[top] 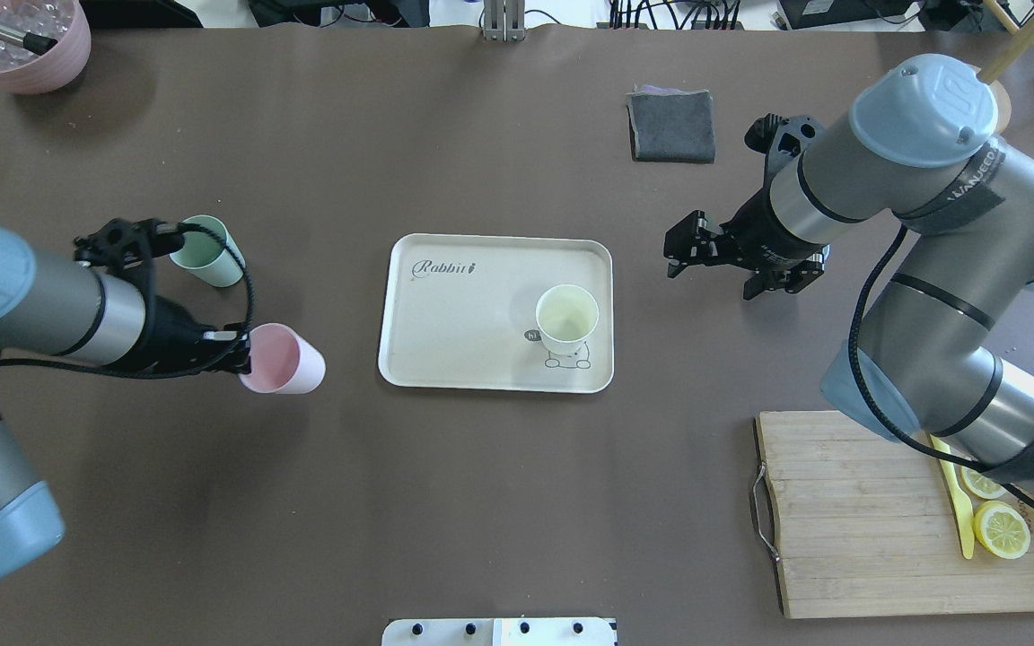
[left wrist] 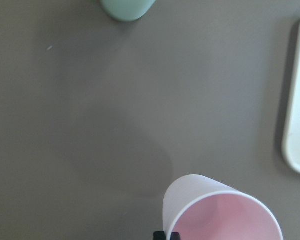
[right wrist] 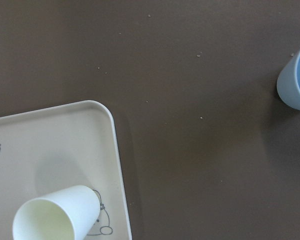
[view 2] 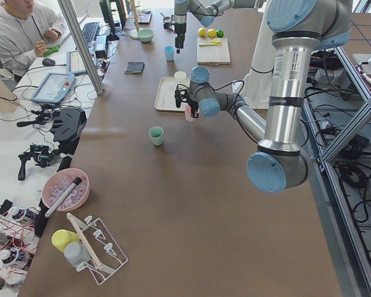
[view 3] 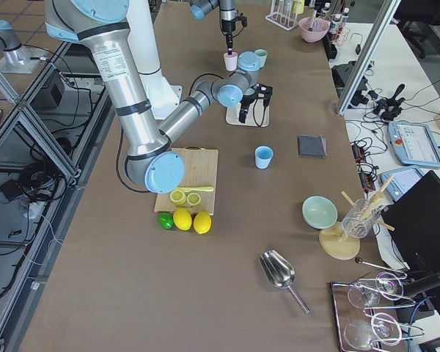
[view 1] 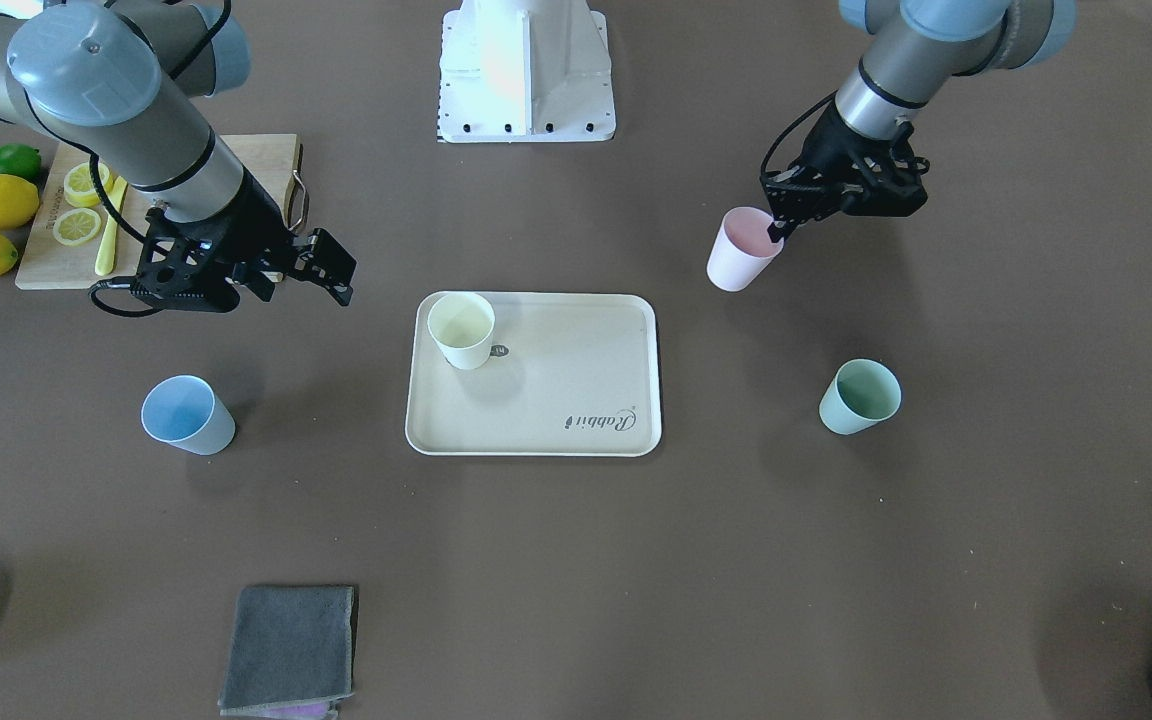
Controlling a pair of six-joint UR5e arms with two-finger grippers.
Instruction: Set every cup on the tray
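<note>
Since the coming move is carrying the pink cup (view 1: 739, 258) to the tray (view 1: 576, 400), direction matters most. In the front-facing view the tray sits lower left of the cup, at centre frame and well apart from it. The left gripper (view 1: 776, 228), upper right, is clamped on the cup's rim, one finger inside and one outside. The cup leans, mouth up-right, base toward the tray. The yellow cup (view 1: 463, 330) stands in the tray's upper-left corner. The blue cup (view 1: 186, 415), at left, and the green cup (view 1: 858, 397), at right, stand on the bare table (view 1: 576, 560). The right gripper (view 1: 336, 275), upper left of the tray, is spread and empty. Overhead view: the tray lies right of the pink cup, the right arm is nearer the tray, and the tray's left half holds no cup. Left side view: too small to tell whether the cup is off the table. Right side view: grip too small to read. Left wrist view: the cup is thin-walled, tapered matte plastic with a smooth round rim; tray edge at right. Right wrist view: the tray is flat with a rounded corner and a low raised rim; blue cup at the right edge.
</note>
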